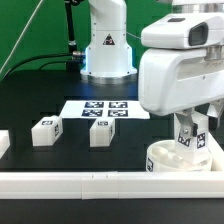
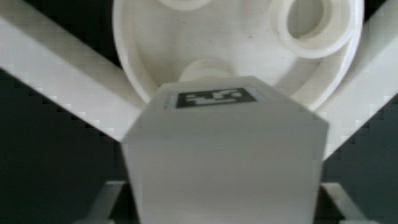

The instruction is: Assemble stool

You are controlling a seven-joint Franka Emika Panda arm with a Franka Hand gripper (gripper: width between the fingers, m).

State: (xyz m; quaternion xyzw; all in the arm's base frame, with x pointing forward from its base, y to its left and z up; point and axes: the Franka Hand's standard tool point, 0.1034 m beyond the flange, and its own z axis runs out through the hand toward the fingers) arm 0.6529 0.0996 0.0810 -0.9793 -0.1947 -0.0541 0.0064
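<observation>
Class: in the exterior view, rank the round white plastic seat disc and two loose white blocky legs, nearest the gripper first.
1. Round white seat disc, below the gripper.
2. Nearer white blocky leg, mid-view.
3. Farther white blocky leg, exterior view's left.

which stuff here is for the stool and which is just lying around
For the job:
seat
held leg
left leg
middle leg

Lying about:
marker board
rail
</observation>
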